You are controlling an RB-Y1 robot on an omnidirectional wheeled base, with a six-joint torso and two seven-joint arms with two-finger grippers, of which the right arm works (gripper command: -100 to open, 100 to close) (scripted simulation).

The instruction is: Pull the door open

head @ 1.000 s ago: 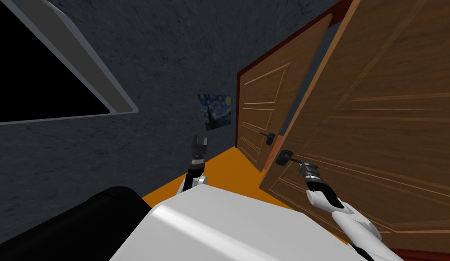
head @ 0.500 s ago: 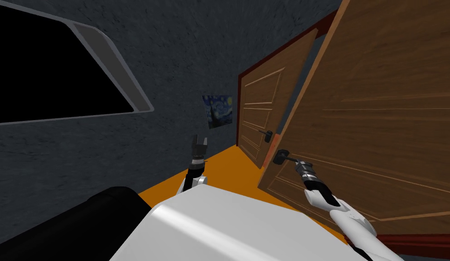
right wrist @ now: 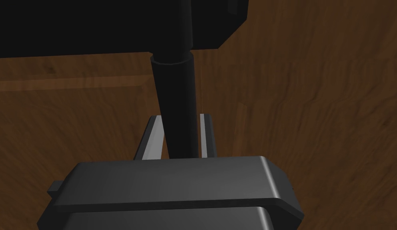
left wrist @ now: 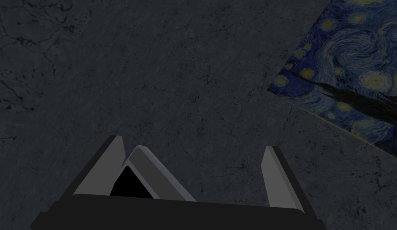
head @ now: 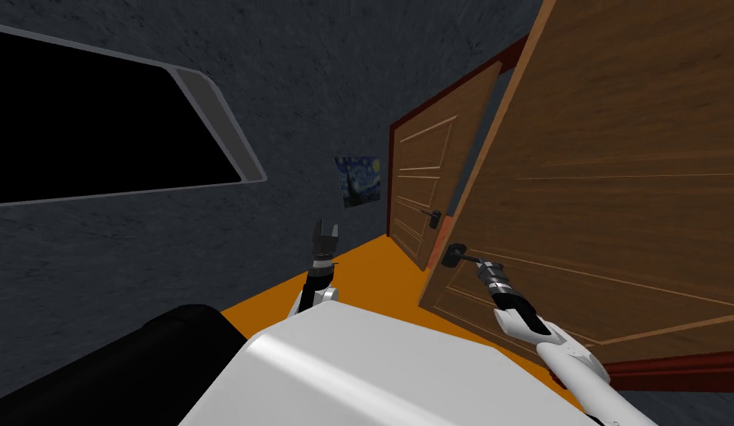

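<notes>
Against dark grey wall and orange floor, clamping right pincer on the black handle at the edge of the door, have swung it wider than 1 s ago, so likely keep pulling; holding left pincer spread, idle.

The left gripper holds its jaws wide apart, light grey blades rising from the dark body. Straight ahead of them is a dark grey, mottled wall. Beyond one jaw and off to its outer side hangs a blue painting with swirling yellow stars.
</notes>
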